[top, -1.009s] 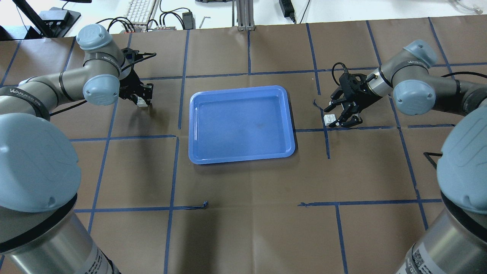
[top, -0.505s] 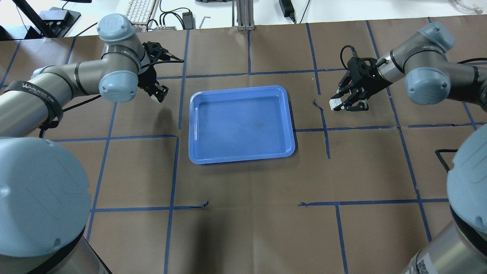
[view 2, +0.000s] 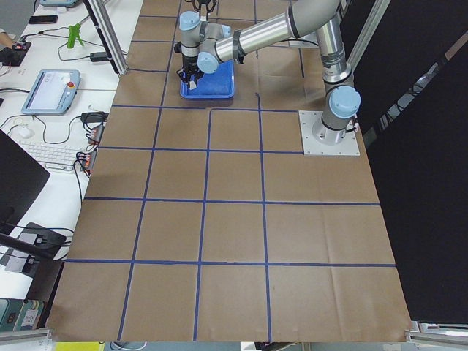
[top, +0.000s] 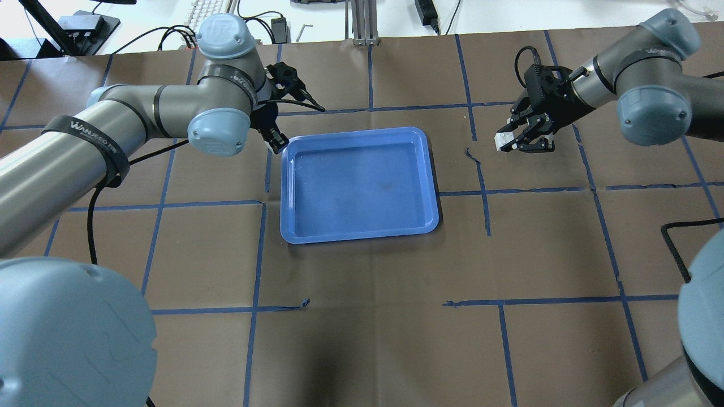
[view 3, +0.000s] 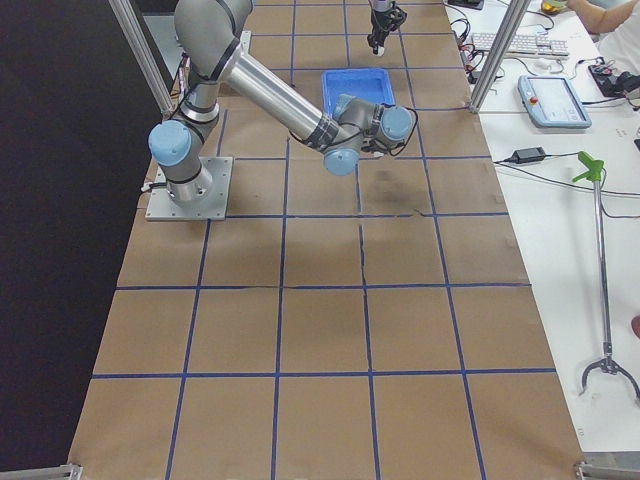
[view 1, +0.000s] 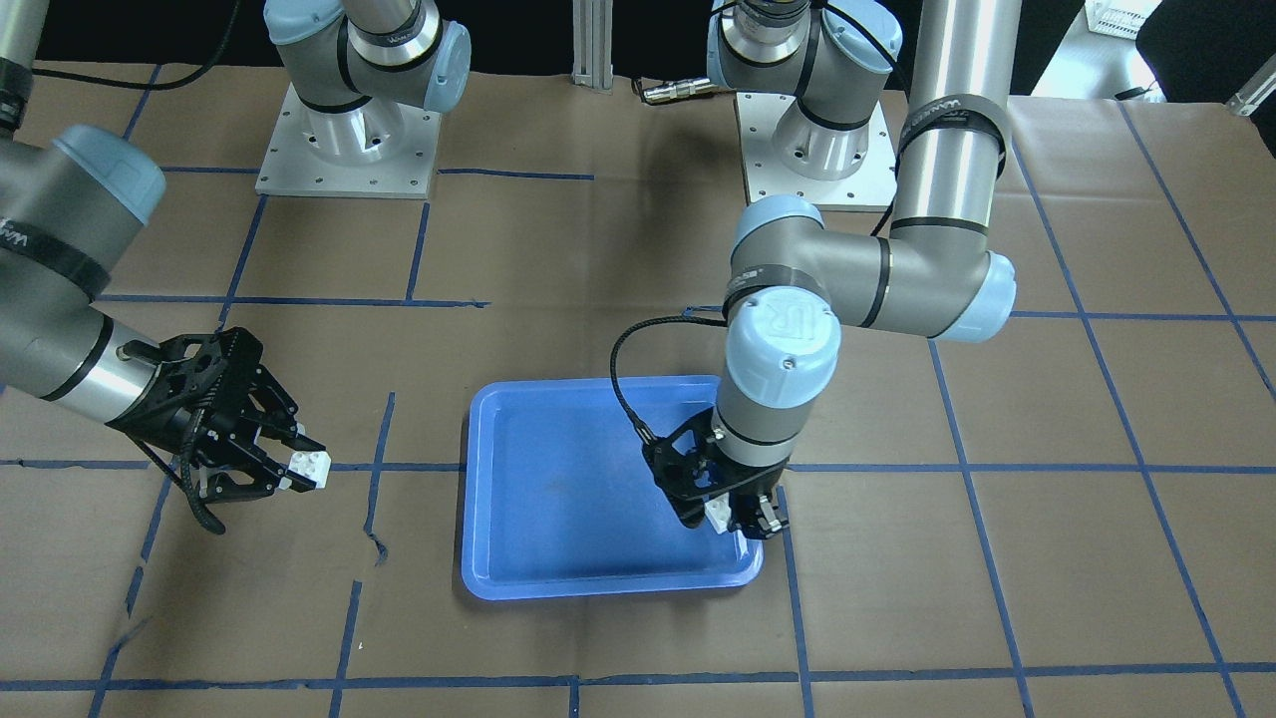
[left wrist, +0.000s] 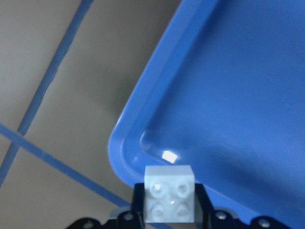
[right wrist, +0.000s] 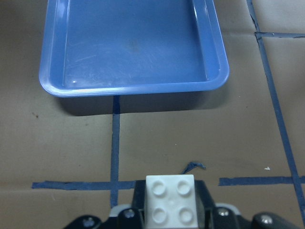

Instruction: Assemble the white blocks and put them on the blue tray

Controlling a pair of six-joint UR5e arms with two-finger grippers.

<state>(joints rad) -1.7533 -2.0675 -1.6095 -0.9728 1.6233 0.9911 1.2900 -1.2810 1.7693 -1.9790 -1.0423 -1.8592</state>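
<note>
My left gripper [top: 276,141] is shut on a white block [view 1: 718,513] and holds it above the far left corner of the blue tray [top: 359,181]. In the left wrist view the block [left wrist: 169,194] sits studs up between the fingers, over the tray's rim [left wrist: 125,157]. My right gripper [top: 513,143] is shut on the other white block [top: 503,141], held above the table to the right of the tray. The right wrist view shows this block [right wrist: 171,199] with the tray [right wrist: 133,43] ahead. In the front view the right gripper [view 1: 295,467] is well apart from the tray [view 1: 568,479].
Brown paper with blue tape lines [top: 485,209] covers the table. A black cable [top: 670,243] lies at the right edge. A keyboard [top: 206,17] and cables sit beyond the far edge. The tray holds nothing.
Both grippers have lifted their white blocks off the table. The left arm has swung right to the tray's far left corner. The right gripper has risen and moved slightly farther back.
</note>
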